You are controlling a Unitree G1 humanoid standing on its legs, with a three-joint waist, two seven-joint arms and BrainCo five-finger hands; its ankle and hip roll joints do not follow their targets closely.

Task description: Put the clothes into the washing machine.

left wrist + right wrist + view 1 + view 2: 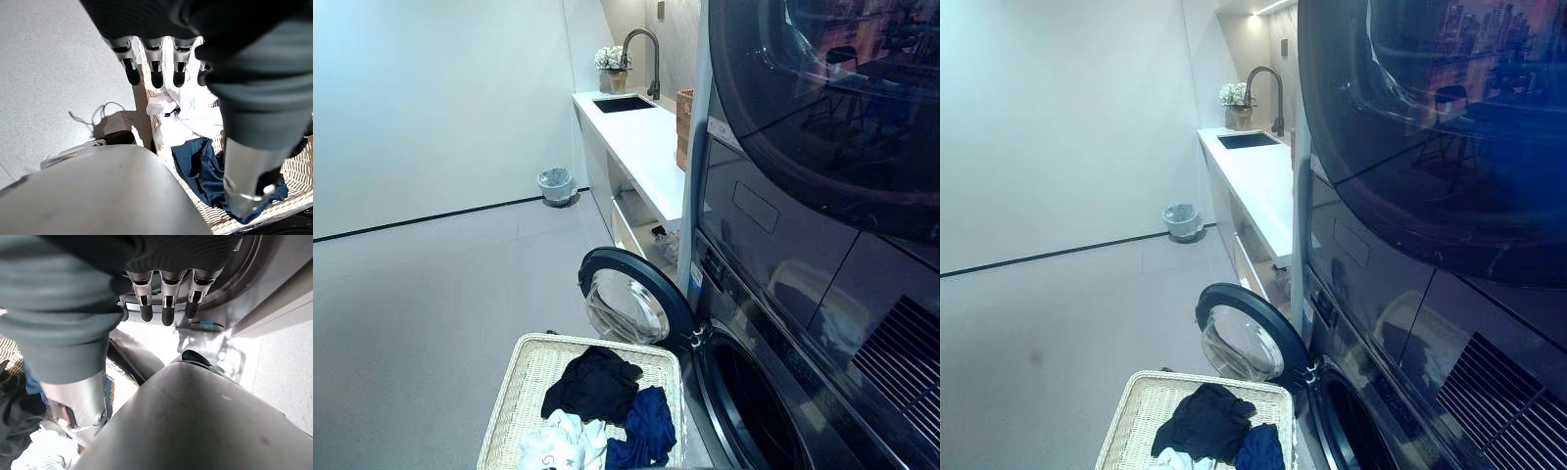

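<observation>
The clothes lie in a white wicker laundry basket [524,377] raised above the floor in front of the washing machine [773,392]: a black garment [595,384] on top, a navy garment [646,426] beside it on the machine's side, and a white garment [558,443] at the near edge. The machine's round door [631,299] stands swung open, just past the basket's far rim.

The left hand [156,68] hangs above the basket, its fingers [131,72] straight and apart, pointing down and holding nothing. The white garment lies just past its fingertips, and the navy one lies beneath its thumb [247,181], untouched as far as can be seen.

The right hand [164,303] hangs near the machine's dark front, fingers [167,313] straight and spread, empty. The basket with the black and white garments lies off to its thumb side.

Farther back, a white counter [641,147] carries a sink [624,103] with a dark tap [644,59] and a flower pot [610,69]. A small waste bin [555,185] stands on the floor by the wall.
</observation>
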